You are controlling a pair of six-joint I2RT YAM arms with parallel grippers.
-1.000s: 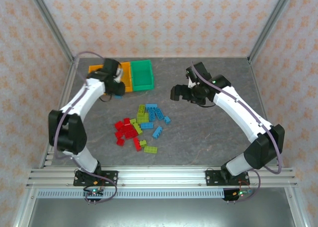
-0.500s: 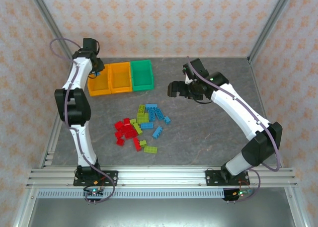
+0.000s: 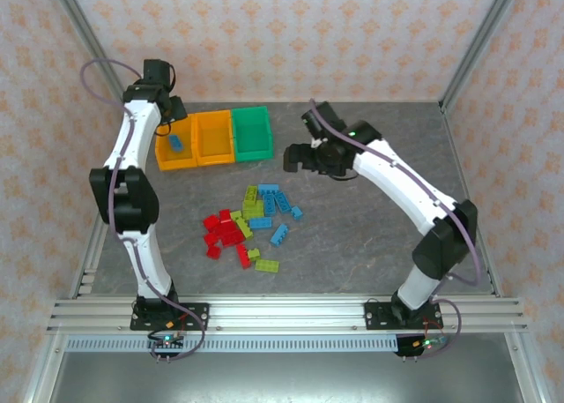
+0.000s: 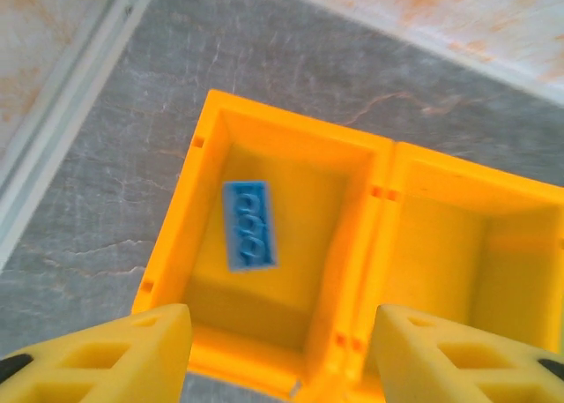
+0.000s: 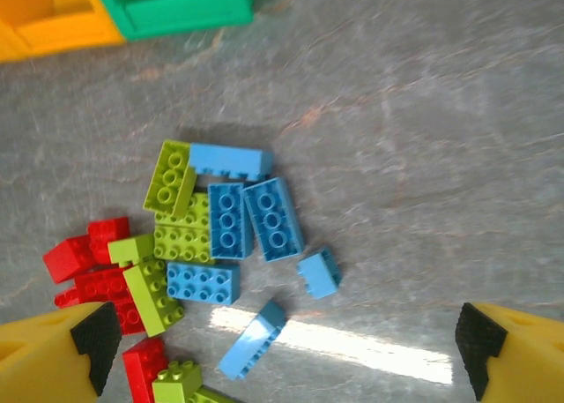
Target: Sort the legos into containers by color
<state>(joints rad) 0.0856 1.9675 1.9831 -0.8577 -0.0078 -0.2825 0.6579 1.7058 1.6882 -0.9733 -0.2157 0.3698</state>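
The containers stand in a row at the back left: a left orange bin [image 3: 163, 160], a middle orange bin [image 3: 214, 138] and a green bin [image 3: 251, 131]. One blue brick [image 3: 175, 143] lies flat on the left orange bin's floor, clear in the left wrist view [image 4: 248, 224]. My left gripper [image 3: 170, 118] hangs over that bin [image 4: 291, 131], open, with nothing between its fingers [image 4: 115, 354]. The other legos [image 3: 251, 222], red, blue and lime green, lie in a loose pile mid-table. My right gripper [image 3: 293, 160] hovers wide open above the pile's blue bricks [image 5: 256, 218].
Metal rails [image 3: 106, 182] border the table's left side and front, and patterned walls close it in. Bare grey tabletop [image 3: 370, 235] lies right of the pile. In the right wrist view the green bin [image 5: 176, 11] sits beyond the pile.
My left gripper swung up over the left orange bin and opened; the blue brick now lies in that bin. My right gripper moved left, toward the pile.
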